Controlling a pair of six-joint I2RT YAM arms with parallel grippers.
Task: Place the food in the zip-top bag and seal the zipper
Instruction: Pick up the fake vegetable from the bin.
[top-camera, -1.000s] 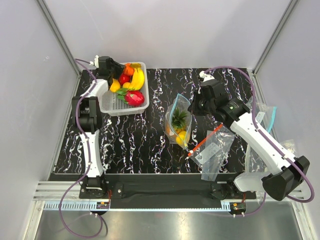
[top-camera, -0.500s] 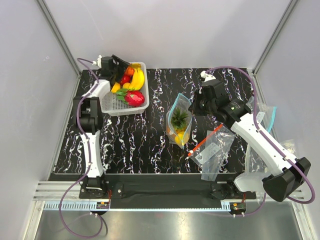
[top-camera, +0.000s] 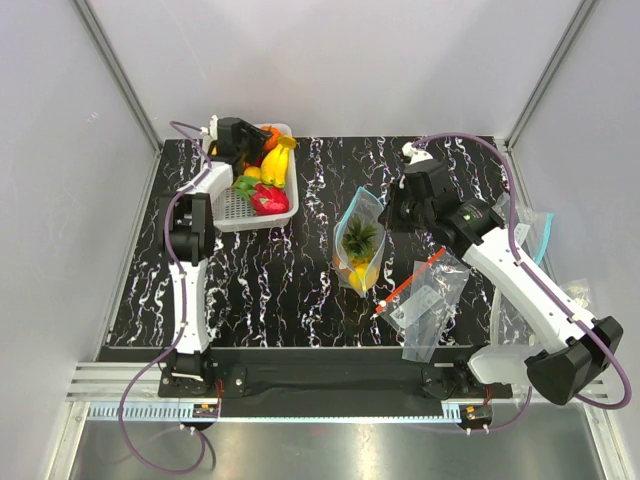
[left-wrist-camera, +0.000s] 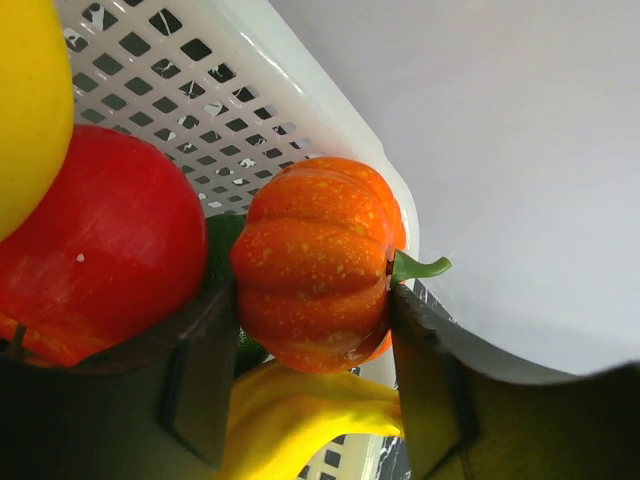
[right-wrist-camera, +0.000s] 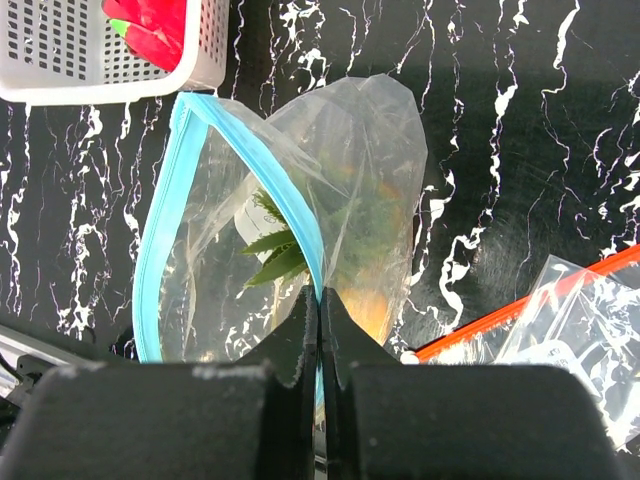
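Note:
The zip-top bag (top-camera: 358, 240) (right-wrist-camera: 360, 180) stands open mid-table, its teal zipper (right-wrist-camera: 160, 220) spread in a loop. Inside it are a pineapple's green crown (top-camera: 359, 235) (right-wrist-camera: 275, 255) and a yellow fruit (top-camera: 358, 275). My right gripper (top-camera: 392, 215) (right-wrist-camera: 320, 295) is shut on the zipper strip's right side. My left gripper (top-camera: 250, 143) (left-wrist-camera: 312, 300) is over the back of the white basket (top-camera: 222, 212). Its jaws press both sides of a round, ribbed orange fruit (left-wrist-camera: 315, 265).
The basket's rim (left-wrist-camera: 300, 80) also holds a red fruit (left-wrist-camera: 100, 240), yellow bananas (top-camera: 275, 160) (left-wrist-camera: 300, 420) and a red dragon fruit (top-camera: 268, 197). A clear bag with a red-orange strip (top-camera: 425, 290) lies right of the zip-top bag, with more bags (top-camera: 530, 235) at the right edge.
My left gripper moved right along the back of the basket, opened wide, then closed round the orange fruit. The right arm and the bag stayed put.

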